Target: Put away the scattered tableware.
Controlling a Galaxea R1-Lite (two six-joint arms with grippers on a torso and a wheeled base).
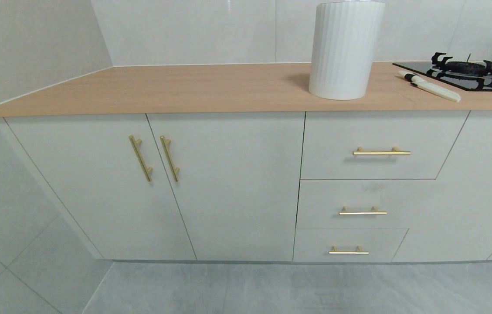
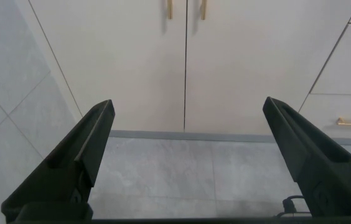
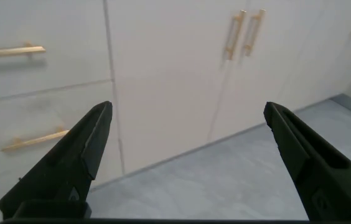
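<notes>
A white-bladed knife with a black band on its handle (image 1: 431,86) lies on the wooden countertop (image 1: 176,89) at the right, beside the black gas hob (image 1: 472,72). A tall white ribbed container (image 1: 344,48) stands on the counter just left of the knife. My left gripper (image 2: 188,115) hangs low before the cabinet doors, open, nothing between its fingers. My right gripper (image 3: 188,118) is also open and empty, held low facing the drawers and doors.
Below the counter are two cabinet doors with gold handles (image 1: 154,158) and a stack of three drawers with gold handles (image 1: 381,152). Grey tiled floor (image 1: 272,288) lies in front. A tiled wall closes the left side (image 1: 19,52).
</notes>
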